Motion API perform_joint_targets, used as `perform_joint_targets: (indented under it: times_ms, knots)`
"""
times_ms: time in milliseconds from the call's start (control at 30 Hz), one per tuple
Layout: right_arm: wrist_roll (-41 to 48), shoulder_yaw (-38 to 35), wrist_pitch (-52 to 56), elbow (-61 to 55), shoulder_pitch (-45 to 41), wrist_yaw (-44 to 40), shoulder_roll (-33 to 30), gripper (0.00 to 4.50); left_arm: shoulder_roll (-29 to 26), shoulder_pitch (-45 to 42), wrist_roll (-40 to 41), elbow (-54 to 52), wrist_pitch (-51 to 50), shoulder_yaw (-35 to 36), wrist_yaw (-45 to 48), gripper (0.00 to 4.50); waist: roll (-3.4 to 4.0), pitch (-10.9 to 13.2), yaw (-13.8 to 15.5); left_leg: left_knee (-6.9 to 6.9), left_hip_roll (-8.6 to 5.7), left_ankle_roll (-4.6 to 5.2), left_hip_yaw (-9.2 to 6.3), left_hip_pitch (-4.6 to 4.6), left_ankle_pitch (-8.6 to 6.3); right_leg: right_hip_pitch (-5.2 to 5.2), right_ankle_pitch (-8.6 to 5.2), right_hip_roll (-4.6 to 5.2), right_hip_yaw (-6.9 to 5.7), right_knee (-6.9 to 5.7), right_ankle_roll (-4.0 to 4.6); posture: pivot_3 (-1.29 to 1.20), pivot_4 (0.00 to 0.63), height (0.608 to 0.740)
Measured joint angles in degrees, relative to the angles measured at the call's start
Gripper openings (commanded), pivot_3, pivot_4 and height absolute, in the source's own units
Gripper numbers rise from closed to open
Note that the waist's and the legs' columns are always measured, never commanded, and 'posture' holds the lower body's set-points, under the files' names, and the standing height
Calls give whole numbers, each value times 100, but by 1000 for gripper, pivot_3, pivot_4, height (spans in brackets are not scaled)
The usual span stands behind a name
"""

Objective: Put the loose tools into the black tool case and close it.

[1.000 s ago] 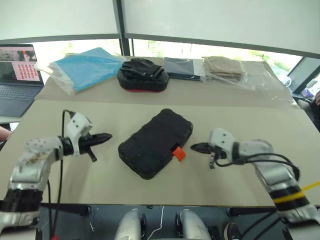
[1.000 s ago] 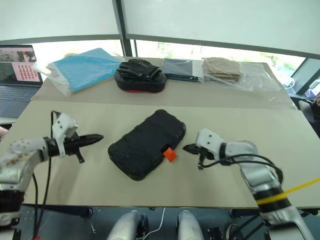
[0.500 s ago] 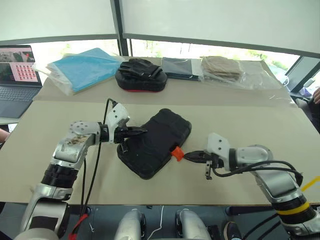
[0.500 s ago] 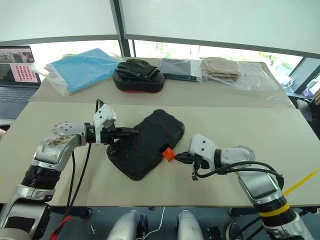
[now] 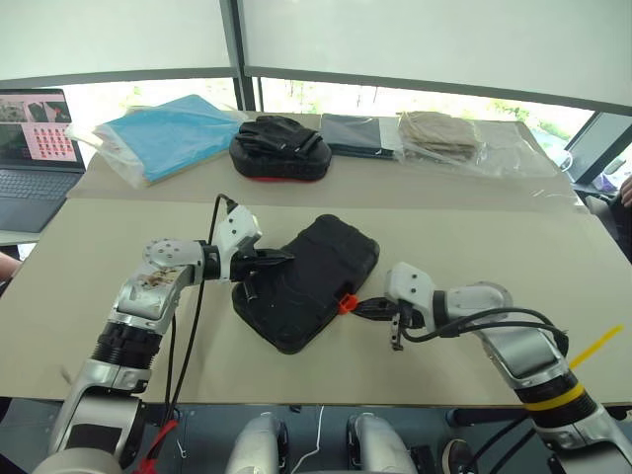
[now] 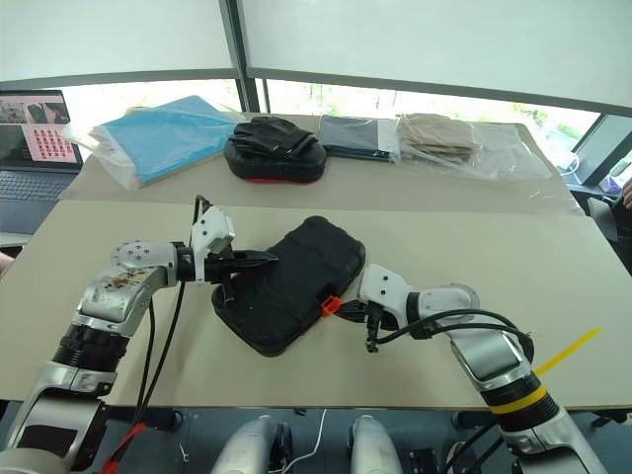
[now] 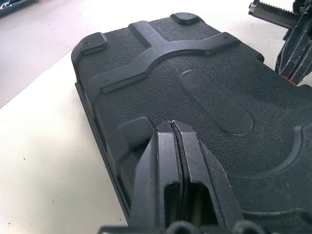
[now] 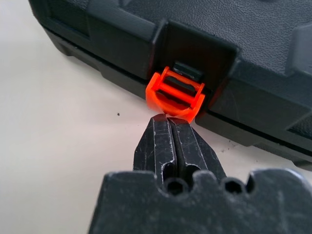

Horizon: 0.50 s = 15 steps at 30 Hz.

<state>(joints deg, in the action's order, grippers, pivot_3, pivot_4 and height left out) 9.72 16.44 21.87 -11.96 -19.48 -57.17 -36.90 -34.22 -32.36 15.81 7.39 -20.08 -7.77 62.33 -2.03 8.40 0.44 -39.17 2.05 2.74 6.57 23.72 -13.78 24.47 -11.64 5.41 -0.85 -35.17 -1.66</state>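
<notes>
You see the black tool case (image 5: 306, 281) lying lid-up in mid-table, the left gripper (image 5: 279, 259), fingers pressed together and empty, resting on its lid, the equally closed right gripper (image 8: 171, 127) touching the orange latch (image 8: 175, 92), apparently the only step left.

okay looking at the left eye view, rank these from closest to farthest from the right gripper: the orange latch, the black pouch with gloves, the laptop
1. Orange latch: right at the shut tips of the right gripper, on the near edge of the closed black tool case.
2. Black pouch with gloves: on the far table, behind the case.
3. Laptop: far left edge of the view.
</notes>
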Motion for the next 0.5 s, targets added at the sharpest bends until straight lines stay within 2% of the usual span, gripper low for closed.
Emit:
perform_joint_targets:
  times_ms: [500]
  knots:
    - [186, -251, -49, 50, 58, 44, 282, 0, 22, 12, -194, 190, 318, -28, -31, 53, 1, 0, -58, 0, 10, -4, 1, -29, 2, -17, 0, -1, 6, -12, 3, 0, 150, 740]
